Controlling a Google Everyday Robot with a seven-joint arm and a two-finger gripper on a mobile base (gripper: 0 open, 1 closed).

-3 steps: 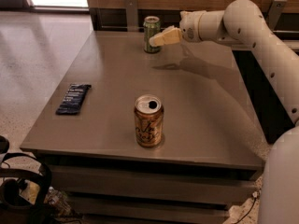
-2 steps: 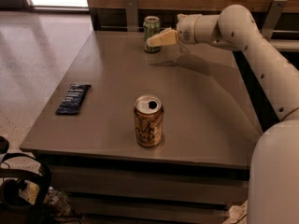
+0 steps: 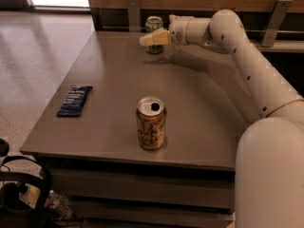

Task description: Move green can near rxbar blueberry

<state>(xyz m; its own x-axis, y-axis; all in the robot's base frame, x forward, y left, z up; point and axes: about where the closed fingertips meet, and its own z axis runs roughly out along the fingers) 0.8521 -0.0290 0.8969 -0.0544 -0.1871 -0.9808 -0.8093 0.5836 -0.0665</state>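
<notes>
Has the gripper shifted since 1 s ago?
Yes. The gripper has moved left, its tip now past the left side of the green can; the can holds its spot at the table's far edge.

The gripper (image 3: 151, 38) has slid left above the counter's (image 3: 118, 80) far end and now crosses in front of the green can (image 3: 154, 23). The arm (image 3: 237, 44) has swung left with it.

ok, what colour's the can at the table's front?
Orange-gold can, dark script; camera view. Gripper is by the green can at back.
</notes>
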